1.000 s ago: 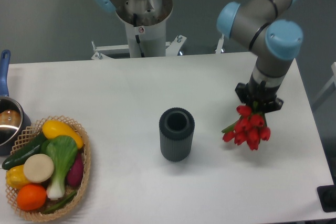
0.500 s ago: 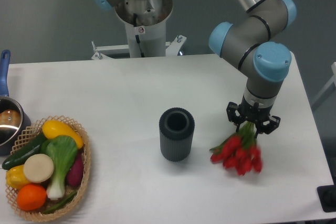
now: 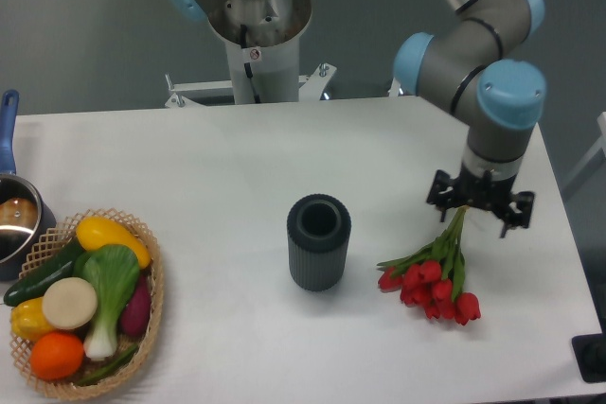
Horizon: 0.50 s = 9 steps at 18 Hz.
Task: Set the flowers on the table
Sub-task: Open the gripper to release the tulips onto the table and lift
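Observation:
The flowers, a bunch of red tulips with green stems, lie on the white table at the right. The buds point toward the front and the stems run up toward my gripper. My gripper hovers over the upper stem ends with its fingers spread, open. The very tips of the stems are hidden under it.
A dark ribbed vase stands upright left of the flowers. A wicker basket of vegetables sits at the front left, and a pot at the left edge. The table's right edge is close to the gripper.
The gripper lowered the tulips to the table, then rose and shifted right. The flowers now lie flat with more of their stems showing, let go.

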Tool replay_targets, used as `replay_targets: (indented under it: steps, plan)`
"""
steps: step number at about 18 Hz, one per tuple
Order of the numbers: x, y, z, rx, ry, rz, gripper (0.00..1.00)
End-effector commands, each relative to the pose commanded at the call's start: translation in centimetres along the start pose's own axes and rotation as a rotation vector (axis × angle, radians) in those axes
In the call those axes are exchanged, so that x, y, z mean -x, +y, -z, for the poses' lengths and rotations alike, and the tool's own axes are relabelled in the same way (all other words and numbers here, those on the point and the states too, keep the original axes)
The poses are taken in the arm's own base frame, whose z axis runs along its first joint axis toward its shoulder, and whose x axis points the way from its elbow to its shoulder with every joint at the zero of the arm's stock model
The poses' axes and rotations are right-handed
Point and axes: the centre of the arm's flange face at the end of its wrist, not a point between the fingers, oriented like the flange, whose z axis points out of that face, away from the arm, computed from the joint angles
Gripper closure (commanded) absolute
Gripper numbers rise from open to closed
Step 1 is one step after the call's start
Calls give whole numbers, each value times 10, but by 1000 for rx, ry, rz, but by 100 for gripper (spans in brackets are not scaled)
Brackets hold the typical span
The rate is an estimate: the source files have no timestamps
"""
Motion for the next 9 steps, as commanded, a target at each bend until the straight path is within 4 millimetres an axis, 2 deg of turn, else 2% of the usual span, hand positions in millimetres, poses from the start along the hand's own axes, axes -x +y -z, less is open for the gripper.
replay_targets:
  steps: [2, 4, 9]
  plan:
    - [12, 32, 9, 10, -13, -80, 0]
    - [19, 54, 9, 18, -12, -170, 0]
    - [32, 87, 8, 24, -7, -231, 0]
